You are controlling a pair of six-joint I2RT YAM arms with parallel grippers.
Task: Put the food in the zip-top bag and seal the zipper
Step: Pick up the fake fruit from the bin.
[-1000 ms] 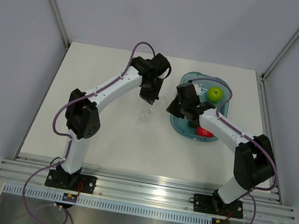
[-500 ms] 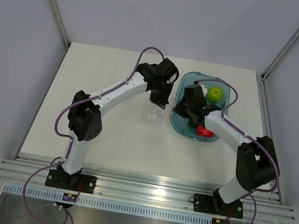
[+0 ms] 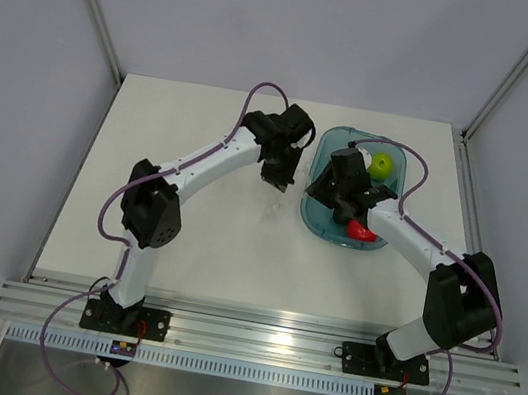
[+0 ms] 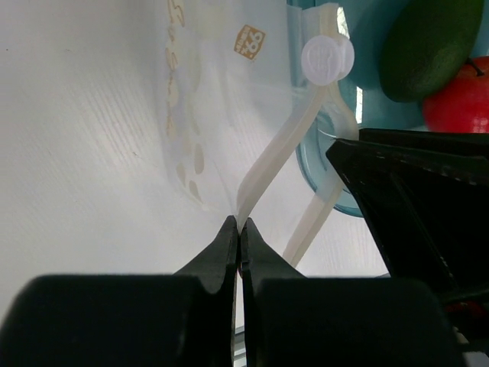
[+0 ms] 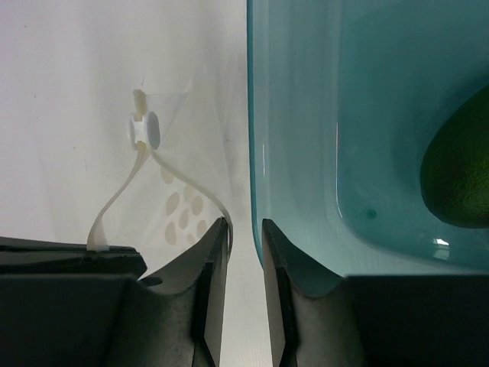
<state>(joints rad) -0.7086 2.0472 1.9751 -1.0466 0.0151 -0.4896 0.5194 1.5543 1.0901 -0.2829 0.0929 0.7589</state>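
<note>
Nothing fully legible. Left wrist view: the zip-top bag (image 4: pixel 187 122) carries one small tan square mark (image 4: pixel 249 42) with pale characters, just left of the teal tray (image 4: pixel 365 46); I cannot read them. More faint tan print sits at the top edge, cut off. The white round tab (image 4: pixel 328 60) bears an embossed sign, unreadable. Other views: no readable text.

Lighting: bright, even, diffuse, from overhead. Shadows on the table (image 3: pixel 196 237) are soft and faint. Small glare spots mark the teal tray (image 5: pixel 306 115); parts nearest the lens are soft.
</note>
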